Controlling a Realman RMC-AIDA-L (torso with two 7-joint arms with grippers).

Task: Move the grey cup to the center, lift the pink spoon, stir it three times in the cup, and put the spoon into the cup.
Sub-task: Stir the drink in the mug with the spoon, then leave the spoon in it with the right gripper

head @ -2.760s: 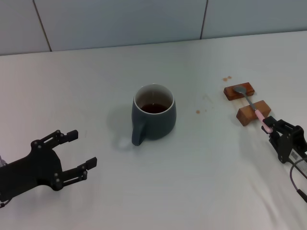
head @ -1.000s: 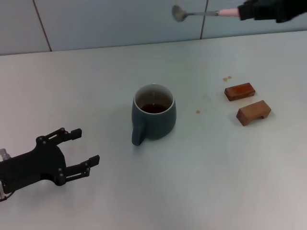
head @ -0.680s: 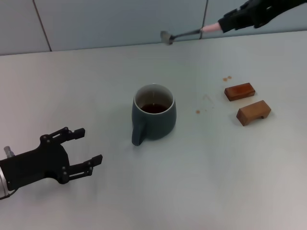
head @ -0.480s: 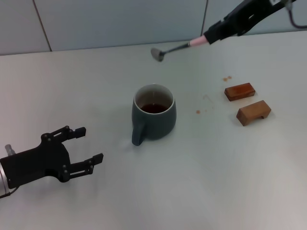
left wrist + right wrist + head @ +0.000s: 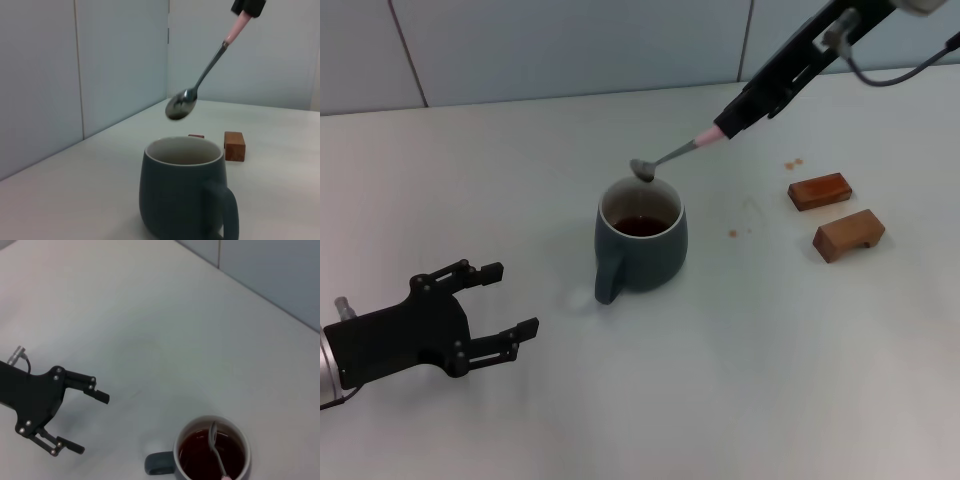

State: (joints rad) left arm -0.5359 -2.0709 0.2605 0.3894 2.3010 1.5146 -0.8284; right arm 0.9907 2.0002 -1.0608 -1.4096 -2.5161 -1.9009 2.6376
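Observation:
The grey cup stands mid-table with brown liquid inside and its handle toward me; it also shows in the left wrist view and the right wrist view. My right gripper is shut on the pink handle of the pink spoon and holds it slanted. The spoon's metal bowl hangs just above the cup's far rim, clear of the liquid. The spoon also shows in the left wrist view and the right wrist view. My left gripper is open and empty, near the table's front left, apart from the cup.
Two brown wooden blocks lie to the right of the cup. Small brown drips mark the table between the cup and the blocks. A tiled wall runs behind the table.
My right gripper has carried the spoon up and to the left, from the wooden blocks at the right to just over the cup's rim. My left gripper has crept slightly toward the cup.

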